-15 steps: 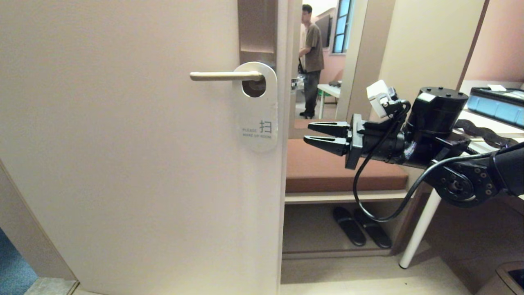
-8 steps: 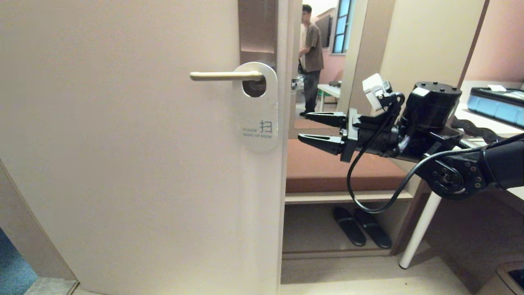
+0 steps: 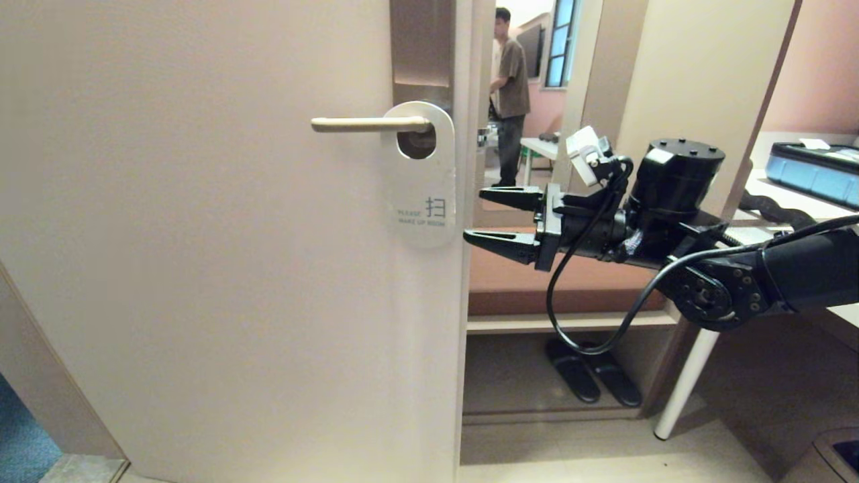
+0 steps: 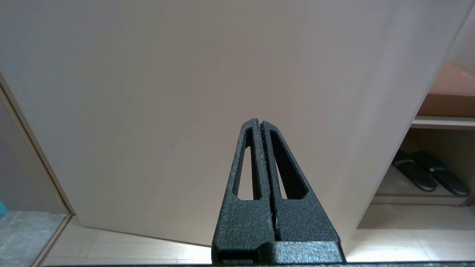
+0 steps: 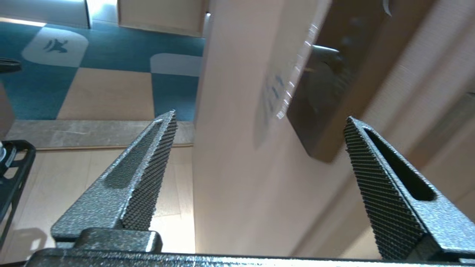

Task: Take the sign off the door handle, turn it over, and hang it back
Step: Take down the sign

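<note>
- Beyond the open door I see a mirror reflecting a person standing by a window, plus a brown cushioned bench with dark slippers beneath it.
- From the head view, the sign hangs white face out on the door handle, its hole looped over the lever's pivot end, against the tall brown plate.
- My right claw is level at the door's edge, just beside the sign's lower end, fingers spread wide and holding nothing.
- Only the right wrist view shows the sign edge-on, standing off the door, between the parted fingers.
- Only the left wrist view shows my left claw, clenched empty, pointing at the bare lower door.
</note>
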